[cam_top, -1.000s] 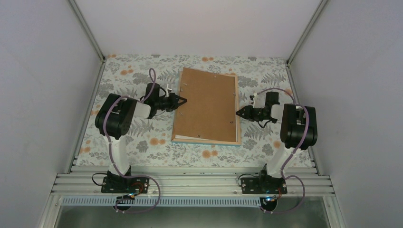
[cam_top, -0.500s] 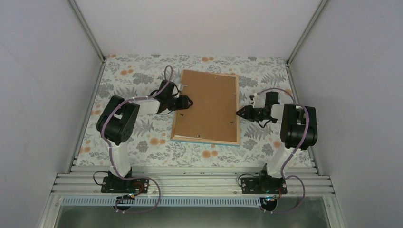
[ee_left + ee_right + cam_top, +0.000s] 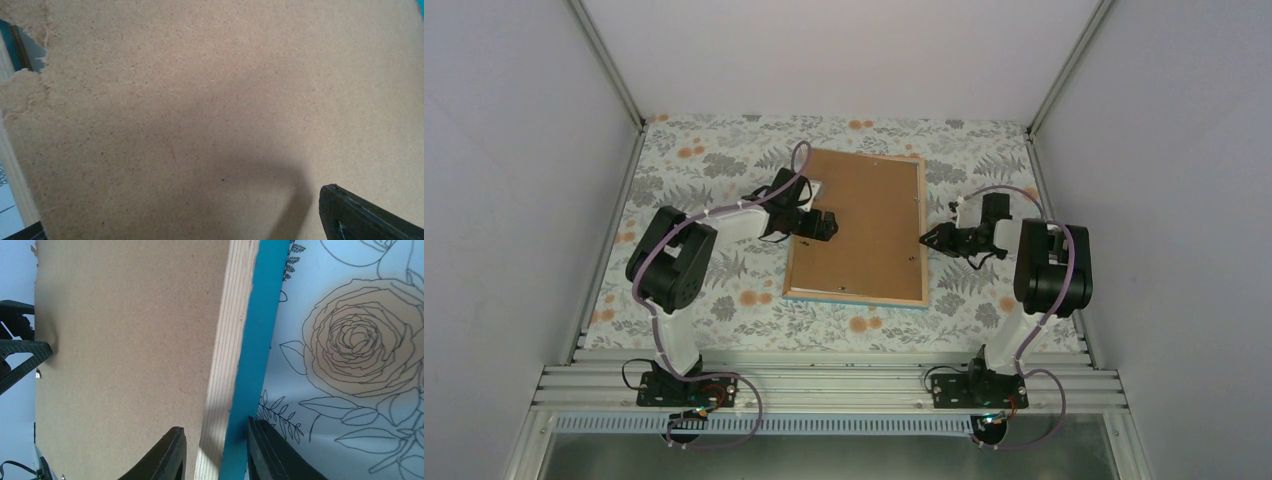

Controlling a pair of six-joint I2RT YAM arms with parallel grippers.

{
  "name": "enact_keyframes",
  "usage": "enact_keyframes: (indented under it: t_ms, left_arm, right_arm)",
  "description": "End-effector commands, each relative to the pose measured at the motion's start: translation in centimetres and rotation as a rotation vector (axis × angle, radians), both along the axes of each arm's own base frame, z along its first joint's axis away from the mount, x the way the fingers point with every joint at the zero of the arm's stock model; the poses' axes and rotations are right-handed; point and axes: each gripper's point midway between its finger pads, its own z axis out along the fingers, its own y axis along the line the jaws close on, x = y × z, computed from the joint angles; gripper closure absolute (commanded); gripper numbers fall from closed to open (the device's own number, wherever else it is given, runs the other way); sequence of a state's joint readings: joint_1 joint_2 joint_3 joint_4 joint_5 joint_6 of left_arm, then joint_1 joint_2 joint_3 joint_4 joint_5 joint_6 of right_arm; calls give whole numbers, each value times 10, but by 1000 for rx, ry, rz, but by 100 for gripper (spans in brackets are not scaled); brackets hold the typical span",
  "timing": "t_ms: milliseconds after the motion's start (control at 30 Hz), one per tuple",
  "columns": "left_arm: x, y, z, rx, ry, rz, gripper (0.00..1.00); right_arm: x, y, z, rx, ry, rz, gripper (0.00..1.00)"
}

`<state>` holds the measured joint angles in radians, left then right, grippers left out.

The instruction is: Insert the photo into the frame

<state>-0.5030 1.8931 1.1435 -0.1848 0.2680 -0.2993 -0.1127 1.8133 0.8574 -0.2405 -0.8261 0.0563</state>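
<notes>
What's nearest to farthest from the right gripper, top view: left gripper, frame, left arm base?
1. frame: its right edge, beside the right gripper.
2. left gripper: across the backing board.
3. left arm base: near left.

The frame (image 3: pixel 257 340) lies flat, face down, wood-coloured back up, teal edge showing.

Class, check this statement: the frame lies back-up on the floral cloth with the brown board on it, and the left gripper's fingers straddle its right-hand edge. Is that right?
No. The right gripper, not the left, has its fingers either side of the right-hand edge of the frame; the right wrist view shows it. The left gripper is open over the brown board. The rest stands.
</notes>
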Motion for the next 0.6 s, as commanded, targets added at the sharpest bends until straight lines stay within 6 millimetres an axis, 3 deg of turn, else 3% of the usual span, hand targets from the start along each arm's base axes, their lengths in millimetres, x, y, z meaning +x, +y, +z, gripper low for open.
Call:
enact_keyframes:
  t_ms: [0, 300, 567]
  left_arm:
    - [3, 3, 25, 85, -96, -59, 0]
    - [-9, -3, 42, 164, -174, -166, 0]
    - [-15, -3, 34, 200, -141, -263, 0]
  right_arm:
    - [-7, -6, -6, -45, 41, -15, 67]
    - [-2, -10, -2, -74, 22, -16, 61]
    - [11, -15, 3, -105, -3, -11, 44]
